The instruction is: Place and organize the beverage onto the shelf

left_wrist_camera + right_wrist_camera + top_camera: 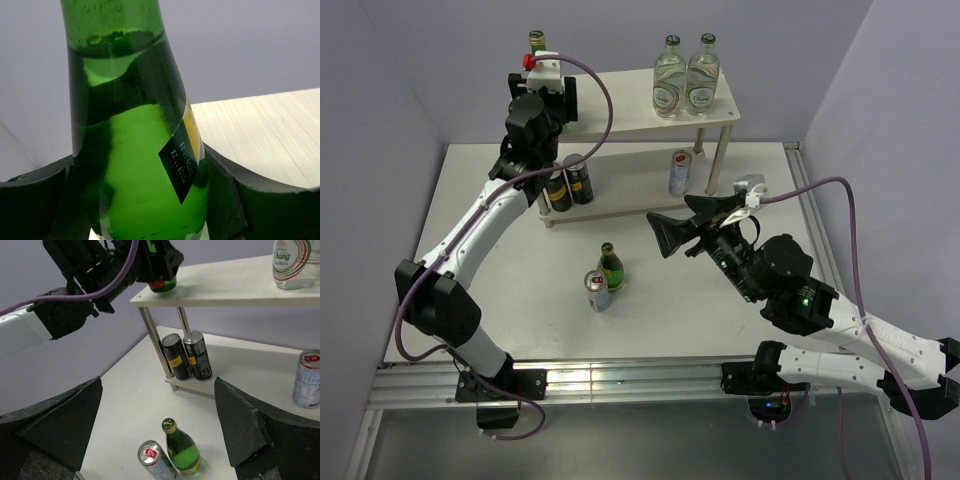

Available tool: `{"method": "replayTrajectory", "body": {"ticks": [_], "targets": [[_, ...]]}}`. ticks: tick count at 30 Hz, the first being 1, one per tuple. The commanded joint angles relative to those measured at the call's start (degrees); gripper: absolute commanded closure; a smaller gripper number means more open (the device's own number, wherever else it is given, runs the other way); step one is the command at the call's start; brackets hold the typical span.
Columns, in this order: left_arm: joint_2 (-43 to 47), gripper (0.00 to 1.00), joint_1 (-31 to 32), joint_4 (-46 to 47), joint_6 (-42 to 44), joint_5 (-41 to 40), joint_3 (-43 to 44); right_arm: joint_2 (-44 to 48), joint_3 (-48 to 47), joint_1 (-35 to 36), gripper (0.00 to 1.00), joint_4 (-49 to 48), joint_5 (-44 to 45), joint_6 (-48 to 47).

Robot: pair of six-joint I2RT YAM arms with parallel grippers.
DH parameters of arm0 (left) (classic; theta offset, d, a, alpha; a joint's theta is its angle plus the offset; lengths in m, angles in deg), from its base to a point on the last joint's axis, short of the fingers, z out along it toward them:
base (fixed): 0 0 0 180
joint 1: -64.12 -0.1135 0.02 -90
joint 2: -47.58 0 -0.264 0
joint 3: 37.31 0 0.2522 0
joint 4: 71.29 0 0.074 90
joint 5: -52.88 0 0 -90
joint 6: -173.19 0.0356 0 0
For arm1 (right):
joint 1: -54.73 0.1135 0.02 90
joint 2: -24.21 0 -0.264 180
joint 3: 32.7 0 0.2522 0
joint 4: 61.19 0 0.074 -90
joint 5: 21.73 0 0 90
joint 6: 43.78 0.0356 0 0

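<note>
Left claw (545,95) clamped on green bottle (135,150). Bottle upright at left end of shelf (620,95) top board; base touching board or just above it, cannot tell. Two clear bottles (670,75) upright, side by side, right part of top board. Lower board: two dark cans (570,182) at left, silver can (679,172) at right. On tabletop (520,300) in front of shelf: second green bottle (611,266) just beside second silver can (597,291). Right claw (685,222) wide open, empty, in front of shelf's right half.

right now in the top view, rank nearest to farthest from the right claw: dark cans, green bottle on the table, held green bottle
1. green bottle on the table, left of the right claw
2. dark cans, lower tier, left end
3. held green bottle, top tier, far left end
</note>
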Motion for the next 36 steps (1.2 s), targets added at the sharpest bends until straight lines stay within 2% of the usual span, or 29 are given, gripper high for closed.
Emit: {"method": "replayTrajectory", "body": {"ticks": [1, 12, 20, 22, 23, 25, 26, 28, 29, 36], "targets": [[1.8, 1.0, -1.4, 13.7, 0.1, -1.4, 3.8, 1.0, 1.3, 0.0, 0.0, -2.4, 2.1, -0.7], [1.8, 1.0, -4.5, 18.7, -4.8, -2.6, -4.2, 2.3, 3.6, -0.5, 0.0, -2.1, 2.3, -0.7], [0.2, 0.99, -5.4, 18.3, -8.5, -2.4, -5.4, 3.9, 4.9, -0.6, 0.0, -1.4, 2.8, -0.1], [-0.4, 0.94, -5.4, 17.8, -8.9, -2.3, -5.1, 4.0, 5.0, -0.6, 0.0, -1.1, 2.8, -0.1], [-0.5, 0.85, -5.4, 17.8, -8.9, -1.9, -5.2, 4.2, 5.0, -0.6, 0.0, -1.1, 2.9, -0.1], [-0.8, 0.74, -5.4, 17.6, -8.6, -0.9, -5.4, 4.5, 5.0, -0.6, 0.0, -0.9, 3.1, -0.1], [-0.9, 0.61, -5.5, 17.5, -8.4, -0.3, -5.2, 4.8, 5.0, -0.6, 0.0, -0.8, 3.1, 0.0], [-1.6, 0.51, -5.4, 16.3, -8.2, 0.9, -4.9, 5.0, 5.4, -0.6, 0.0, -0.8, 3.2, 0.0], [-1.8, 0.42, -5.4, 15.8, -8.1, 1.2, -4.2, 5.3, 5.5, -0.6, 0.0, -0.8, 3.4, 0.1], [-3.1, 0.22, -5.4, 12.3, -8.1, 4.3, -2.7, 6.1, 6.2, -0.6, 0.0, -0.8, 3.7, 0.5]]}}
